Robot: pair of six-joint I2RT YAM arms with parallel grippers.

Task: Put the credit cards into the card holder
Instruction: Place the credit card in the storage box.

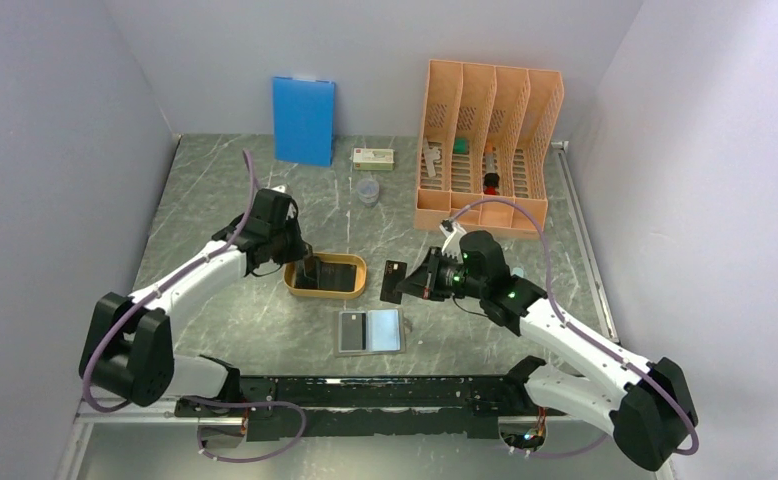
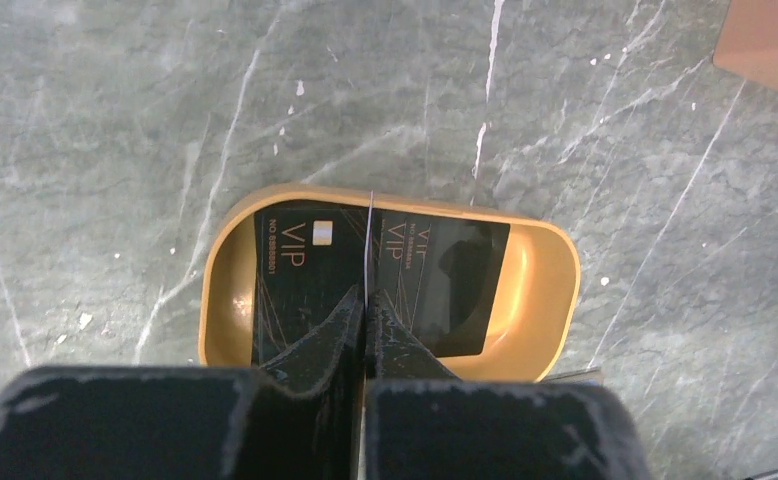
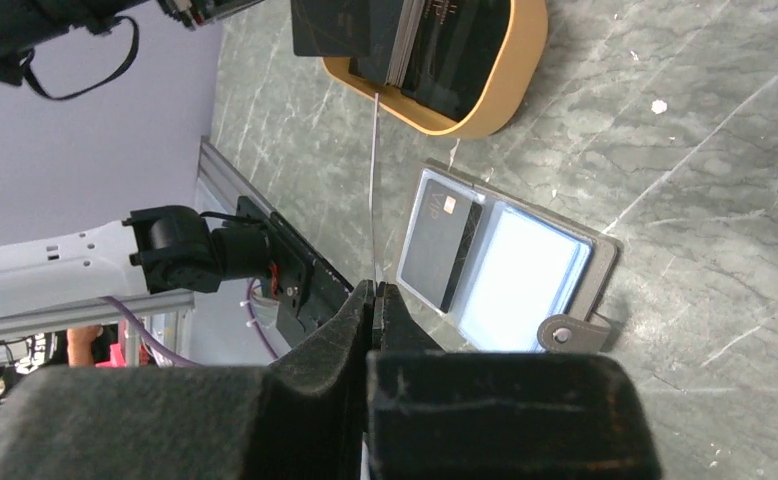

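We judge the task to be partly done. One card (image 3: 439, 250) sits in the left pocket of the open holder (image 1: 386, 330), which lies flat on the table just in front of the tray (image 1: 362, 275), a little to its right. The holder's pale right pocket looks empty.

The right pincer (image 3: 375, 288) is closed on a second card (image 1: 392, 282), held on edge just right of the tray and just behind the holder. We take this one to be next for a pocket. The left pincer (image 2: 366, 302) is closed on a third card (image 2: 368, 235), seen edge-on as a thin line above the middle of the tray.

In the tray we see at least two more cards lying flat, one at its left end (image 2: 290, 270) and one at its right end (image 2: 445, 275). Whether others lie under them we cannot tell.

So we count at least five cards:
- one in the holder
- two gripped by the pincers
- two or more in the tray

There is one holder and one tray. At least four cards are left to put in.
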